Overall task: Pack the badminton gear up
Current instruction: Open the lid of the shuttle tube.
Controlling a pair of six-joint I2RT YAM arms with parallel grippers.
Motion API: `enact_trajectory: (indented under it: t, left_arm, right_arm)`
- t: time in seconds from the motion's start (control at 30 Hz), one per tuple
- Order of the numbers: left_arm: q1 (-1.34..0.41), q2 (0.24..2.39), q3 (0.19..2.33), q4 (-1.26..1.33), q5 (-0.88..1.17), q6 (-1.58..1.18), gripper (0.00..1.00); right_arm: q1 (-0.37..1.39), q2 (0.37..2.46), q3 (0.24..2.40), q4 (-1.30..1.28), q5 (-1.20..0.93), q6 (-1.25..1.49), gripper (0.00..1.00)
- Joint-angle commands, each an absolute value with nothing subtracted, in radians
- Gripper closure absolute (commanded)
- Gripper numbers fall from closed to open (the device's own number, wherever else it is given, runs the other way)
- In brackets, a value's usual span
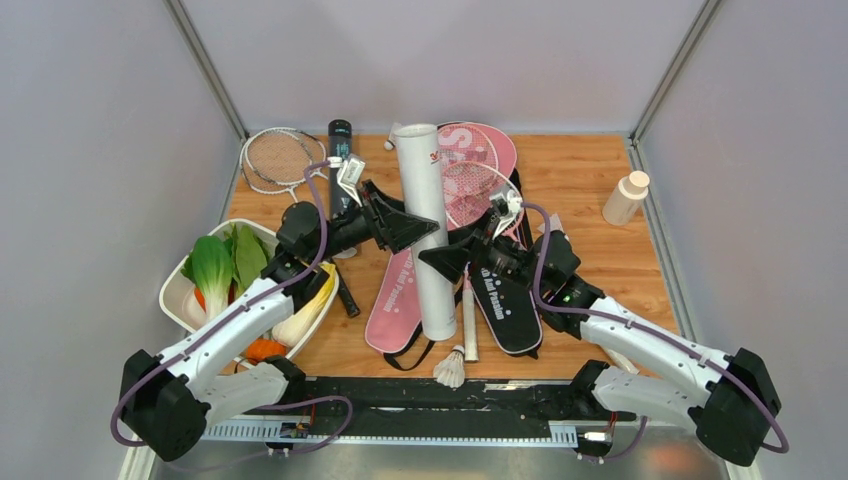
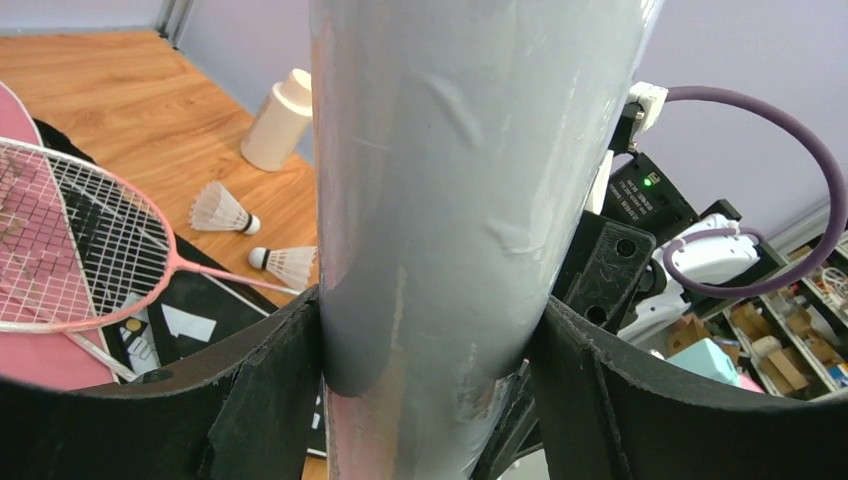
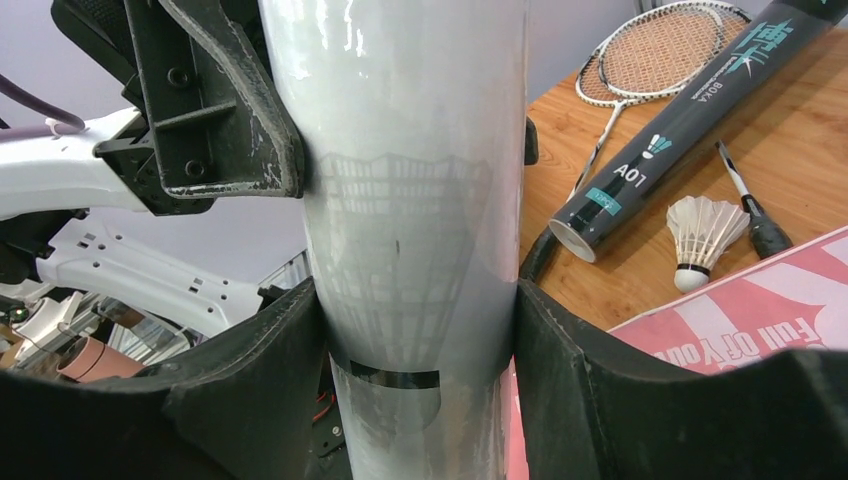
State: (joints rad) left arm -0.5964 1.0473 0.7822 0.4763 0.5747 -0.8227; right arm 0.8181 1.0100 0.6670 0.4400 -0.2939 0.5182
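Scene: white tube point(image 1: 425, 220) held over pink racket bag point(image 1: 393, 305), mid-tabletop point(image 1: 580, 180) | Grip: left hand point(image 2: 430, 340) & right hand point(image 3: 420, 330) both pinching it, fingers flat on opp. sides | Why: prob. two-arm hold to steady long tube for loading | Unpacked: shuttlecock point(image 1: 452, 368), black tube point(image 1: 340, 160), silver racket point(image 1: 280, 158), pink racket point(image 1: 475, 185).
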Motion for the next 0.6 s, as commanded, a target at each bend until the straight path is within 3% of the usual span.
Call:
enact_trajectory:
  t: [0.0, 0.1, 0.17, 0.3, 0.57]
  left_arm:
    - [-0.610, 1.042, 0.766, 0.628, 0.643, -0.954, 0.38]
    - [-0.609, 1.049, 0.751, 0.667, 0.649, -0.988, 0.45]
    - [-0.609, 1.041, 0.757, 0.637, 0.650, -0.952, 0.55]
    - [-0.609, 0.990, 0.821, 0.376, 0.585, -0.706, 0.61]
    - [-0.609, 0.915, 0.962, -0.003, 0.435, -0.199, 0.78]
  right_arm:
    - [0.825, 1.022, 0.658, 0.589, -0.289, 0.513, 0.49]
    - [0.826, 1.039, 0.665, 0.570, -0.305, 0.512, 0.43]
    - [0.825, 1.040, 0.683, 0.509, -0.312, 0.504, 0.31]
    - [0.825, 1.014, 0.769, 0.293, -0.276, 0.501, 0.05]
    - [0.825, 0.946, 0.977, 0.005, -0.274, 0.574, 0.02]
